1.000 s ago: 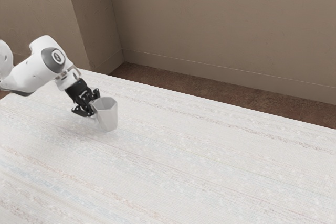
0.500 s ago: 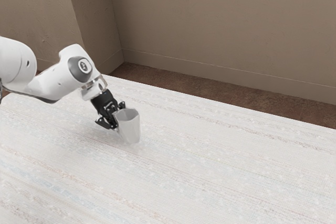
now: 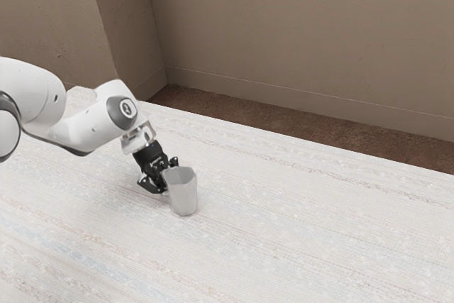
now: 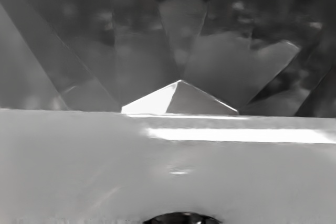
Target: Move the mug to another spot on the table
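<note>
My fingers (image 3: 157, 177) were clamped on the mug (image 3: 184, 191), gripping its wall at 9 o'clock. It was upright, at or just over the counter (image 3: 319, 232), 9 o'clock of centre. Left, I judged: set down, release.

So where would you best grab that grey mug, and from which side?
Take the mug by its wall at the rim, from the exterior view's left, as the pincer does. It stands upright, open-topped, and its flat facets likely give a firm seat.
</note>
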Motion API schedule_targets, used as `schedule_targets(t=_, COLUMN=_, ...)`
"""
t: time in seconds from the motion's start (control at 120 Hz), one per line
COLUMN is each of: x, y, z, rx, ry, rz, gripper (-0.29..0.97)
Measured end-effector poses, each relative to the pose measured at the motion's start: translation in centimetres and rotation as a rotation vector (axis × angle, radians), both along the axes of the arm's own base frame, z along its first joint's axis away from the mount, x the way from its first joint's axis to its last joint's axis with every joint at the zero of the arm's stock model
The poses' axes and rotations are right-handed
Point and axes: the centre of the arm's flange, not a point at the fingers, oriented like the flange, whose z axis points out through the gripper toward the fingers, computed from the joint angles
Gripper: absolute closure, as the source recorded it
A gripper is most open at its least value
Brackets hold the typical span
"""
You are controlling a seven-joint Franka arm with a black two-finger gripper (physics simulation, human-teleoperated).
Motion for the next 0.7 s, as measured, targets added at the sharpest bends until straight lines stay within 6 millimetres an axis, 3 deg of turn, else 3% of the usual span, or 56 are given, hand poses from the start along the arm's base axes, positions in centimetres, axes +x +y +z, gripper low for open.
schedule_targets(t=0.1, x=0.0, y=0.0, z=-0.1, rx=0.003, ry=0.002, rz=-0.003, gripper=0.63)
schedule_targets(t=0.283, x=-0.1, y=0.0, z=-0.4, rx=0.003, ry=0.015, rz=-0.004, gripper=0.29)
schedule_targets(t=0.467, x=0.1, y=0.2, z=0.3, rx=0.006, ry=0.005, rz=0.001, gripper=0.12)
schedule_targets(t=0.567, x=0.3, y=1.2, z=2.4, rx=0.018, ry=-0.026, rz=0.015, gripper=0.08)
schedule_targets(t=0.7, x=0.4, y=2.9, z=7.2, rx=0.047, ry=-0.094, rz=0.033, gripper=0.04)
